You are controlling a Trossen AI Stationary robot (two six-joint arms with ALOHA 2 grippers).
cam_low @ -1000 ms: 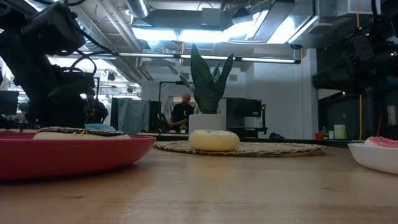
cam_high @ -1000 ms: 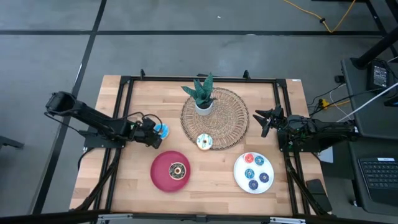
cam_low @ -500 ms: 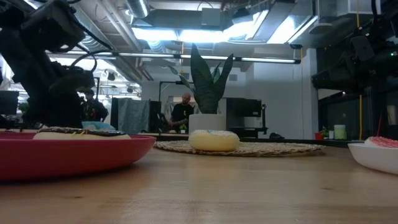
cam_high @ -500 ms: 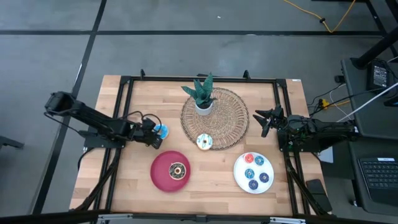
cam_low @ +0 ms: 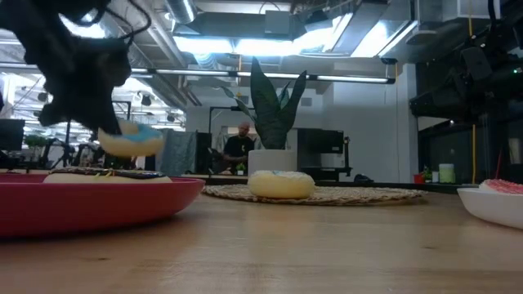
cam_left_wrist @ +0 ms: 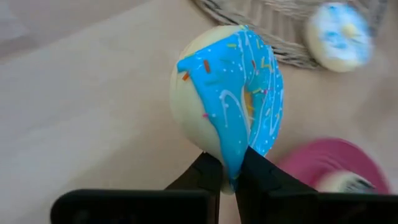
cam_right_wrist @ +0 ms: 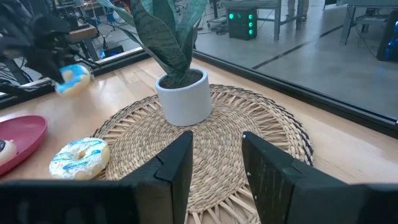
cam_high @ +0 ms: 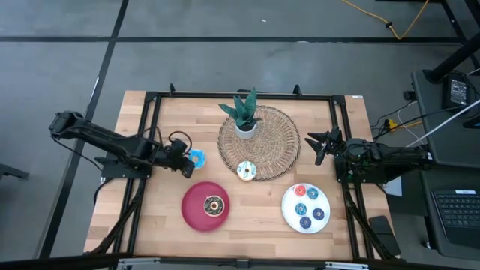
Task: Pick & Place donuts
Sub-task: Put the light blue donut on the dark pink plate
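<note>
Now the left gripper (cam_left_wrist: 227,171), pinching the blue-iced donut (cam_left_wrist: 227,102) by its edge, should travel level toward the red plate (cam_high: 196,216) beyond, grip firm.

From up top I get even, soft light across the tabletop (cam_high: 247,217); shadows under the arms are faint and short. At table height I am looking into bright ceiling lights (cam_low: 204,45) that glare white, so the left gripper (cam_low: 82,77) reads as a dark smeared silhouette, and the blue-iced donut (cam_low: 131,140) it carries is motion-blurred. The near tabletop is soft and out of focus there. On my left wrist feed the donut is fairly sharp, while the woven mat (cam_left_wrist: 280,31) and red plate (cam_left_wrist: 329,165) behind it are blurred. The right wrist feed is bright, with its own fingers (cam_right_wrist: 177,165) soft.
</note>
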